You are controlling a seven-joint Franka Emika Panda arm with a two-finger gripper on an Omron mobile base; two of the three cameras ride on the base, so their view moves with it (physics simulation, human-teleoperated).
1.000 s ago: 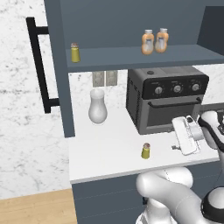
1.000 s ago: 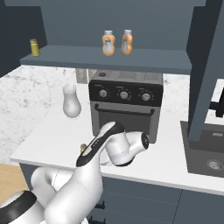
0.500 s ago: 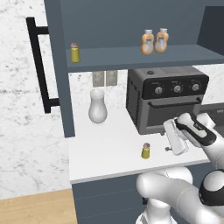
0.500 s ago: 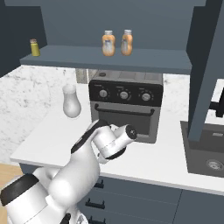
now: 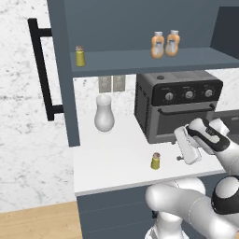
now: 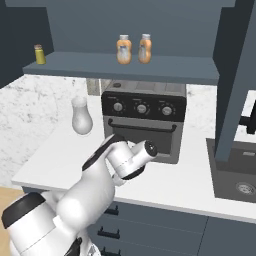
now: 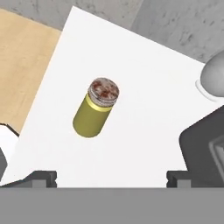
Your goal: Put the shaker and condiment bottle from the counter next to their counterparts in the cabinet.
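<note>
A yellow-green shaker [image 5: 156,161] with a brownish cap stands upright on the white counter [image 5: 112,161], near its front edge. My gripper [image 5: 182,157] hovers just to its right, open and holding nothing. In the hand view the shaker [image 7: 96,113] lies ahead, between and beyond the two spread fingertips [image 7: 41,177], untouched. In the open cabinet, a second shaker [image 5: 80,56] stands at the left end of the shelf [image 5: 126,61]. Two orange condiment bottles [image 5: 158,45] [image 5: 172,43] stand side by side further right. The right base view shows these bottles [image 6: 124,49] [image 6: 145,48] and the shelf shaker [image 6: 38,54].
A black toaster oven [image 5: 177,105] stands on the counter right behind my hand. A white vase [image 5: 104,114] stands at the back left. The cabinet door with its black bar handle [image 5: 41,70] stands open on the left. A sink [image 6: 240,175] lies to the right.
My hand has shifted a little left towards the counter shaker, and the wrist has rolled. The jaws stayed open. Nothing else moved.
</note>
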